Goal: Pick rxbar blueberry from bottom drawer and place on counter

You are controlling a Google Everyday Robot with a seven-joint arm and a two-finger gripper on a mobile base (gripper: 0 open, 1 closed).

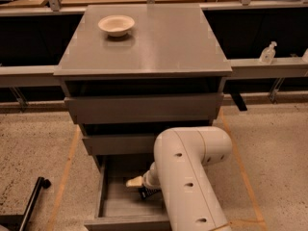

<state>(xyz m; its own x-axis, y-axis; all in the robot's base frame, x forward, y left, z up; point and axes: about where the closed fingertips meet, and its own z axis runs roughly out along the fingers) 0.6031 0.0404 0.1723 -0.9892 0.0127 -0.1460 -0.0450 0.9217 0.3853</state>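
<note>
The bottom drawer [113,207] stands pulled open at the foot of the cabinet, its grey floor showing. My gripper [138,182] reaches down into it from the right, at the end of the thick white arm [190,177]. A small black piece of the rxbar blueberry [146,193] shows just under the gripper; most of the bar is hidden by the gripper and the arm. The counter [159,37] is the wide grey slab on top of the cabinet.
A beige bowl [116,25] sits at the counter's back left. Two drawers with taller fronts [144,107] are partly open above the bottom one. A black pole [30,201] lies on the floor at the left. A clear bottle [268,53] stands on the right rail.
</note>
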